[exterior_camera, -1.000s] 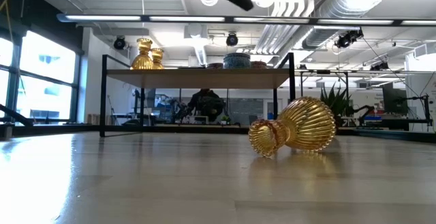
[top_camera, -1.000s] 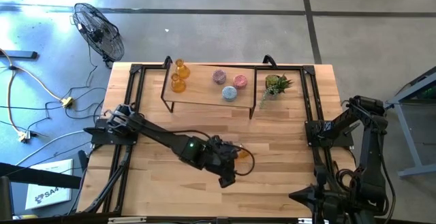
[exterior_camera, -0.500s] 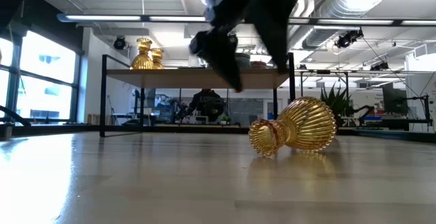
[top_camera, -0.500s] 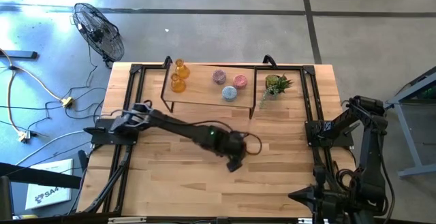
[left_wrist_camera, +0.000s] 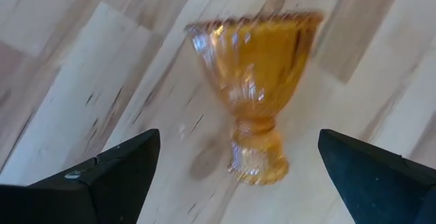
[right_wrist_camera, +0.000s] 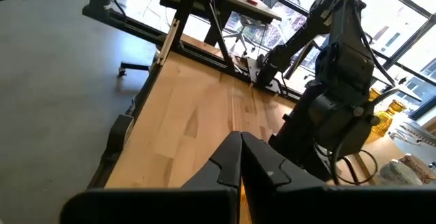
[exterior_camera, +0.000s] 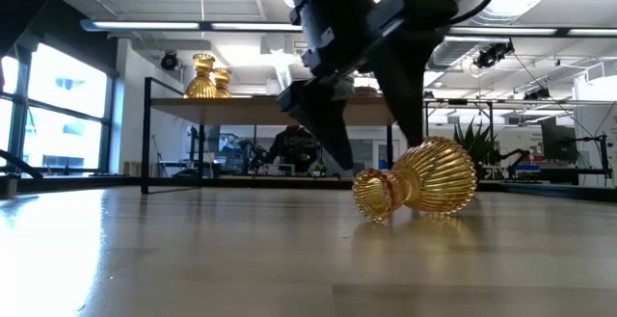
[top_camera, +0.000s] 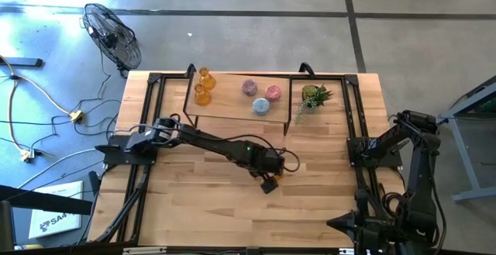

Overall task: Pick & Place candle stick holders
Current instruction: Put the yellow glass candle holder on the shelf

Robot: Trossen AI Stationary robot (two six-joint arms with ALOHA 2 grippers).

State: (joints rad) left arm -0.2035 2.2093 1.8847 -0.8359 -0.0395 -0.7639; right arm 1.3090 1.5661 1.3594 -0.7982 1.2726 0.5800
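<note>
One amber candle stick holder (left_wrist_camera: pixel 255 81) lies on its side on the table (exterior_camera: pixel 193 259), seen in the low view (exterior_camera: pixel 419 187) with its neck toward the left. My left gripper (left_wrist_camera: pixel 237 139) hangs open just above it, pointing steeply down, fingers (exterior_camera: pixel 328 129) standing apart and touching nothing. In the high view this gripper (top_camera: pixel 269 180) is at the table's middle. Two amber holders (top_camera: pixel 203 86), two pink ones (top_camera: pixel 249 87) and a light blue one (top_camera: pixel 261 105) stand on a low shelf (top_camera: pixel 232 108) at the far edge. My right gripper (right_wrist_camera: pixel 240 159) waits shut at the right.
A spiky green potted plant (top_camera: pixel 314 96) stands at the shelf's right end. Black frame rails (top_camera: pixel 147 108) run along the table's left and right sides. A fan (top_camera: pixel 112 38) stands on the floor beyond the far left corner. Bare wood lies near the front edge.
My left gripper has come down and moved toward the table's far and right edges, toward the lying amber holder, turning a little on the way. Its fingers have stayed open. The holder has not moved.
</note>
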